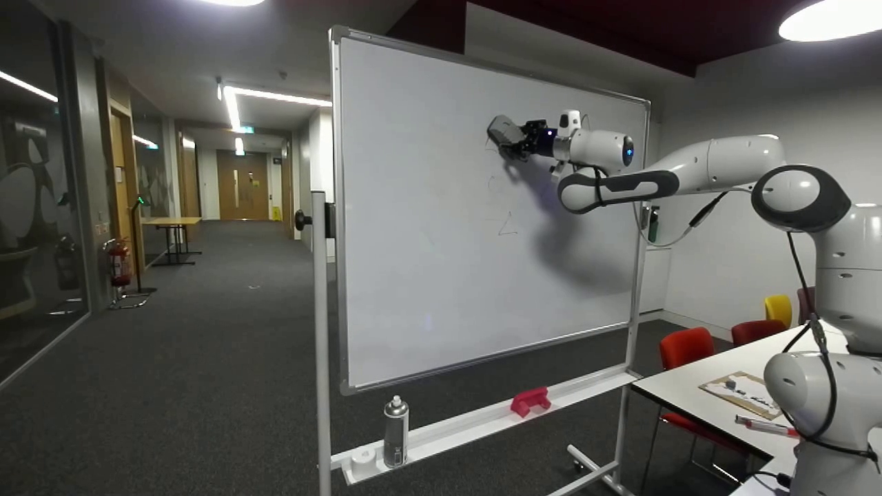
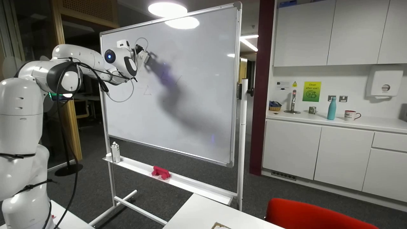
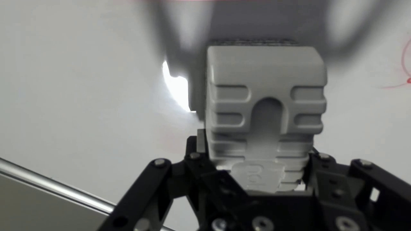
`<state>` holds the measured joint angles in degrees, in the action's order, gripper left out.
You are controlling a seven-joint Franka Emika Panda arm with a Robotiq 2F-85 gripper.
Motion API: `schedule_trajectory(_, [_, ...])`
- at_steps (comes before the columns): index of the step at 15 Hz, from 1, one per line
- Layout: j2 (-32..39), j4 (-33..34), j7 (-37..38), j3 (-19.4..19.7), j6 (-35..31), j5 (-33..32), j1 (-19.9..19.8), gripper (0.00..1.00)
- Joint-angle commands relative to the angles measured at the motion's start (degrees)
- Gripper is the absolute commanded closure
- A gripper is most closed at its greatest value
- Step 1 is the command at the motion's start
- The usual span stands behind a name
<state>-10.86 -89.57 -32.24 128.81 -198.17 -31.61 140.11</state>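
A grey ribbed eraser (image 3: pixel 266 73) fills the middle of the wrist view, with my gripper (image 3: pixel 257 150) shut on its near end. Black fingers (image 3: pixel 200 141) press it from both sides. The eraser's dark felt edge faces the whiteboard (image 3: pixel 96 96), against it or very near; which, I cannot tell. In an exterior view the eraser (image 1: pixel 506 132) sits tilted at the upper part of the whiteboard (image 1: pixel 427 275), ahead of the gripper (image 1: pixel 529 138). Faint pen marks show below, among them a triangle (image 1: pixel 508 224). A red curved stroke (image 3: pixel 404 61) lies right of the eraser in the wrist view.
Under the board runs a white tray (image 1: pixel 468 427) bearing a spray can (image 1: pixel 396 430) and a red object (image 1: pixel 530 401). A metal board edge (image 3: pixel 57 189) crosses the wrist view's lower left. Nearby are a white table (image 2: pixel 203 213) and a red chair (image 2: pixel 305 213).
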Motion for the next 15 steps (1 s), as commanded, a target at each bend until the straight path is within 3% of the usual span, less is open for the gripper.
schedule_trajectory(1, [0.4,-1.4,-6.0,5.1,0.0,2.3,6.0,0.65])
schedule_trajectory(6, [0.7,-3.1,-9.1,11.6,0.0,3.0,13.4,0.65])
schedule_trajectory(7, [0.9,-4.3,-9.6,7.5,0.1,2.7,9.6,0.65])
schedule_trajectory(15, [1.6,-8.6,-13.7,6.8,0.1,4.4,9.8,0.65])
